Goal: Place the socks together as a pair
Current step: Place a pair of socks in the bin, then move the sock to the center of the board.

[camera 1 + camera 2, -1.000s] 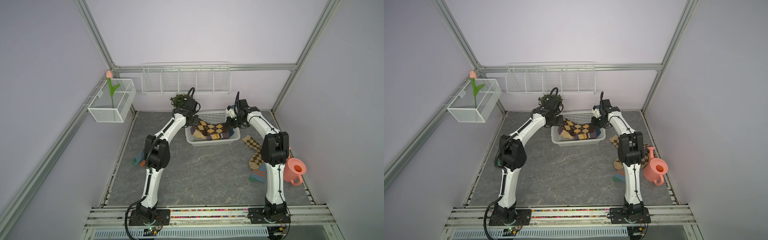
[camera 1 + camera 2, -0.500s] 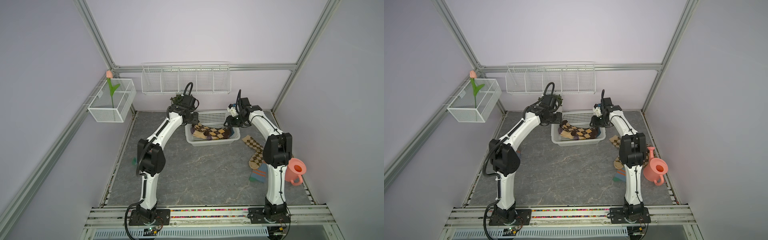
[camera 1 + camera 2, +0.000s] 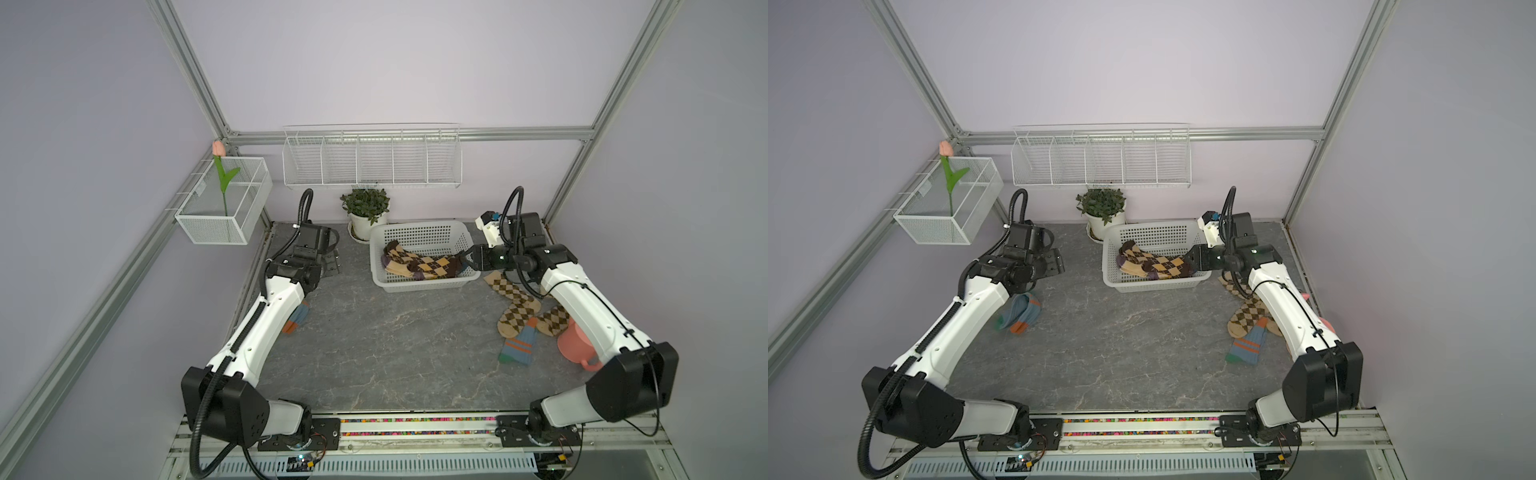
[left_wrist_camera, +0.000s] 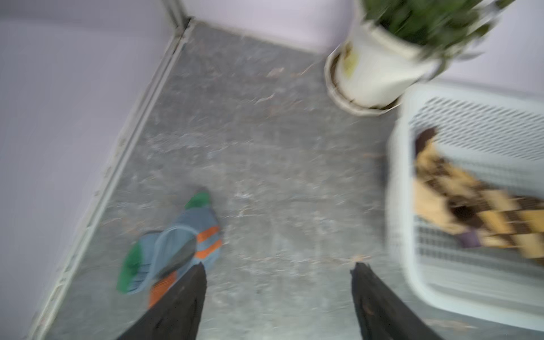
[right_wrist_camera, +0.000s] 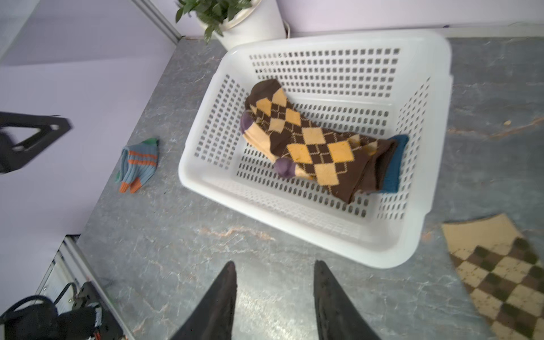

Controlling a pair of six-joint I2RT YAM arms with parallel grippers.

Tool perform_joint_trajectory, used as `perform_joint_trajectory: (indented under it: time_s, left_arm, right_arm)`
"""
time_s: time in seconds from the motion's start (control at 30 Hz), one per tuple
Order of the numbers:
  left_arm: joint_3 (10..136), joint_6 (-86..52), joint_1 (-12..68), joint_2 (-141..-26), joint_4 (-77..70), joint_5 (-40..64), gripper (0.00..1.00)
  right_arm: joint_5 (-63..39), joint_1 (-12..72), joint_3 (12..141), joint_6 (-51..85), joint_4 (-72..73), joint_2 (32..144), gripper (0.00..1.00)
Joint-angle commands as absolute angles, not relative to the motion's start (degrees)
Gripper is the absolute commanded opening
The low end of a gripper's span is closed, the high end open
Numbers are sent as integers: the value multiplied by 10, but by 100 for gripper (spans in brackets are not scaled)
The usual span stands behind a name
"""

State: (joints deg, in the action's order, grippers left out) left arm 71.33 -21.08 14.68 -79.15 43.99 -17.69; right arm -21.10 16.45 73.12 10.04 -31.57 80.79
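Observation:
A white basket (image 3: pixel 415 232) holds the dark-brown argyle socks (image 3: pixel 424 264), which lie over cream socks with purple toes (image 5: pixel 284 168). My left gripper (image 3: pixel 332 259) hangs open and empty over the floor left of the basket; its fingertips (image 4: pixel 200 269) frame bare floor beside a blue orange-striped sock (image 4: pixel 176 244). My right gripper (image 3: pixel 465 259) is open and empty at the basket's right rim. Tan argyle socks (image 3: pixel 515 299) and another blue striped sock (image 3: pixel 517 345) lie at the right.
A potted plant (image 3: pixel 365 212) stands behind the basket's left corner. The pink watering can (image 3: pixel 575 343) sits at the right, partly behind my right arm. A wire shelf (image 3: pixel 372 158) and a wire box with a tulip (image 3: pixel 224 199) hang on the walls.
Both grippers have opened and let the dark-brown argyle socks drop into the basket. The left arm has drawn back to the left, the right one to the basket's right rim.

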Motion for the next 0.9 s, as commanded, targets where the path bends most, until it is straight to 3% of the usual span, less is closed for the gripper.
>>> perform_joint_trajectory:
  time_s: [0.0, 0.2, 0.67, 0.7, 0.73, 0.8, 0.83, 0.87]
  left_arm:
    - [676, -243, 97, -796, 430, -200, 88]
    - [679, -264, 55, -844, 425, -193, 86]
    - [628, -289, 53, -967, 389, -138, 76]
    - [630, -290, 53, -979, 382, -133, 67]
    - [631, -291, 53, -987, 375, -127, 52]
    - [633, -294, 54, -997, 366, -108, 12]
    - [631, -295, 57, -993, 363, -99, 2]
    - [630, -296, 63, -986, 363, -91, 0]
  right_arm:
    - [-243, 196, 632, 149, -234, 755, 45]
    - [-255, 221, 522, 153, -219, 695, 45]
    - [-267, 221, 507, 151, -227, 656, 45]
    - [-268, 221, 494, 151, -228, 655, 45]
    - [-270, 221, 489, 151, -229, 653, 45]
    - [-273, 221, 485, 153, -229, 646, 44]
    - [-274, 221, 483, 152, -230, 643, 44]
    - [-275, 221, 482, 153, -234, 638, 44]
